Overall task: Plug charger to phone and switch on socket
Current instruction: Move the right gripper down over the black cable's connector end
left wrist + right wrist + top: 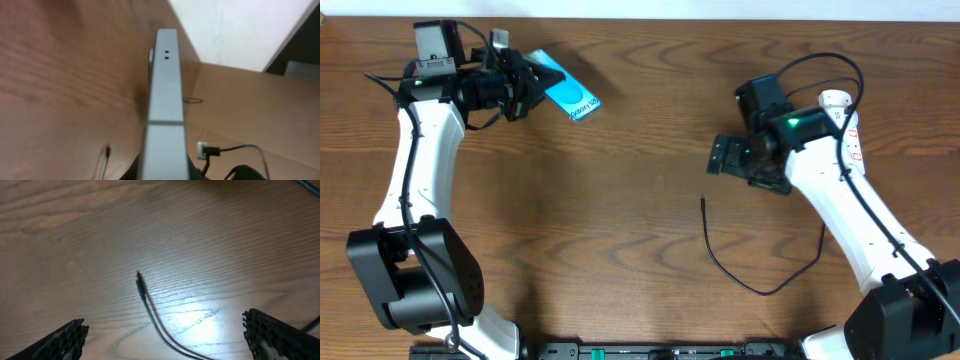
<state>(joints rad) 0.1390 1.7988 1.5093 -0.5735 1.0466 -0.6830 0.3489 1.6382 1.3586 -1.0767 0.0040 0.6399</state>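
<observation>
White socket (pixel 858 146) mostly under right arm (pixel 850 205)

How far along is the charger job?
Done: left gripper is shut on the phone. In hand: right gripper hangs open above the charger tip, which lies loose on the table. Left: grasp it, plug in, switch the socket on.

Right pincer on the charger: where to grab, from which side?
Just behind the connector tip of the charger, from straight above. It lies flat on the table, tip free, below the fingers of the open right pincer; the stiff end gives control, the slack loop would flop.
</observation>
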